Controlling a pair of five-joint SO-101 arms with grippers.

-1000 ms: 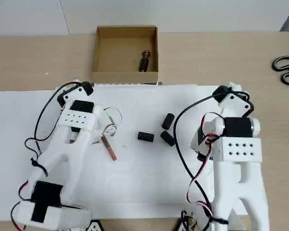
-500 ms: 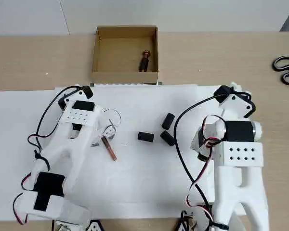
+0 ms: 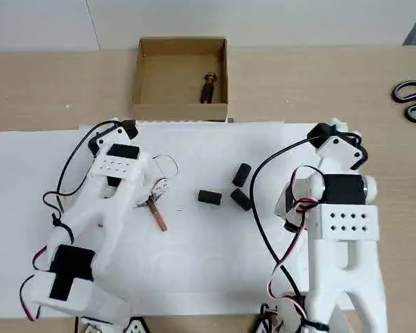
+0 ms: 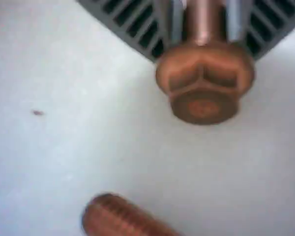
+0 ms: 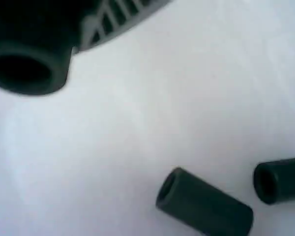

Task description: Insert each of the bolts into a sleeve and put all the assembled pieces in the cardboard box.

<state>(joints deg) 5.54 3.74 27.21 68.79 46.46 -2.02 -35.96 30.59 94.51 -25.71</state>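
The desk [image 3: 48,76] is pale tan wood grain under a plain white sheet [image 3: 208,270]. The cardboard box [image 3: 180,111] is flat brown, and the scissors [image 3: 412,99] have black handles. The left arm [image 3: 104,208] and right arm [image 3: 343,243] are white with black motor blocks and black-and-red cables — the left gripper [image 4: 201,14] shows dark grey slats. The held bolt [image 4: 204,83] and loose bolt [image 3: 157,215] are coppery brown, and the held sleeve [image 5: 27,66] and loose sleeves [image 3: 209,197] are matte black — the assembled piece [image 3: 208,89] in the box is dark with a copper head.

I can read no words or numbers anywhere; any stamp on my bolt [image 4: 202,88] is blurred.
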